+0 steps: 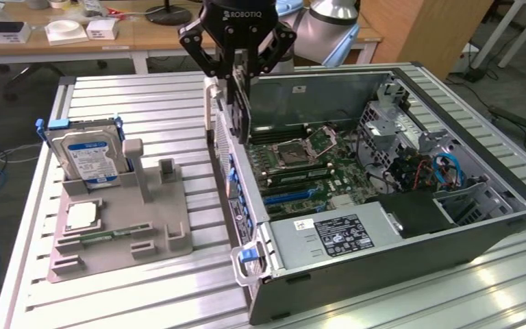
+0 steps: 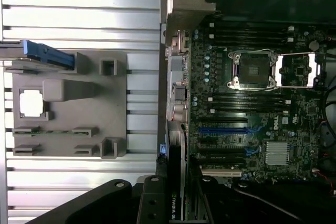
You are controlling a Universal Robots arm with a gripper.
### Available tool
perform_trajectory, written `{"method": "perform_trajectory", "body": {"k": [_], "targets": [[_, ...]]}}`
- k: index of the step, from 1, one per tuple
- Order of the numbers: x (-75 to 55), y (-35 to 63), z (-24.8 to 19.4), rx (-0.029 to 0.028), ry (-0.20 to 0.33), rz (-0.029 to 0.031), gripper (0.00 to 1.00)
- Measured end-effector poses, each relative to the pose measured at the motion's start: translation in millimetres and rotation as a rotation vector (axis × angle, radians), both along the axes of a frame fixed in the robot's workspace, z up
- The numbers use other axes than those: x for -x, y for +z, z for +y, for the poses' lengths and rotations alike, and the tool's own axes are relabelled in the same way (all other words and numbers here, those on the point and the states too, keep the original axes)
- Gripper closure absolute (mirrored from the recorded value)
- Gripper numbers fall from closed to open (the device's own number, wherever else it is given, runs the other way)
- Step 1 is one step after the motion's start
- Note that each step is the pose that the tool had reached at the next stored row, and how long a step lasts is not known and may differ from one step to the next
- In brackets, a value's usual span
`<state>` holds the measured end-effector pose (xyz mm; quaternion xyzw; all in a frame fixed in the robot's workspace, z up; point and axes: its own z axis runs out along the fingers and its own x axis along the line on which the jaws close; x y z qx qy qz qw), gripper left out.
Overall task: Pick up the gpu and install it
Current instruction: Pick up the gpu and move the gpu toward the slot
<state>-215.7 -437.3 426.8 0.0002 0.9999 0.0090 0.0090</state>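
Observation:
The gpu [image 1: 238, 103] is a thin black card hanging edge-on and upright from my gripper [image 1: 240, 68], which is shut on its top edge. It hovers just above the left wall of the open computer case [image 1: 482, 164], over the rear edge of the motherboard [image 1: 309, 164]. In the wrist view the gpu [image 2: 177, 177] runs as a slim strip from between my gripper [image 2: 176, 203], alongside the case's rear wall. The blue expansion slots [image 2: 226, 129] lie a little to one side of the card, on the board's side.
A grey fixture tray [image 1: 153, 233] on the slatted table holds a silver hard drive [image 1: 85, 154], a processor chip [image 1: 80, 216] and a green memory stick [image 1: 107, 236]. Inside the case lie the power supply [image 1: 336, 233], the open processor socket [image 1: 304, 145] and blue cables [image 1: 446, 171].

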Motion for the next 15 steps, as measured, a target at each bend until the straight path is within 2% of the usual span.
{"method": "perform_trajectory", "body": {"k": [15], "targets": [[-12.4,-1.1,0.0,0.0000,0.000,0.0002,0.74]]}}
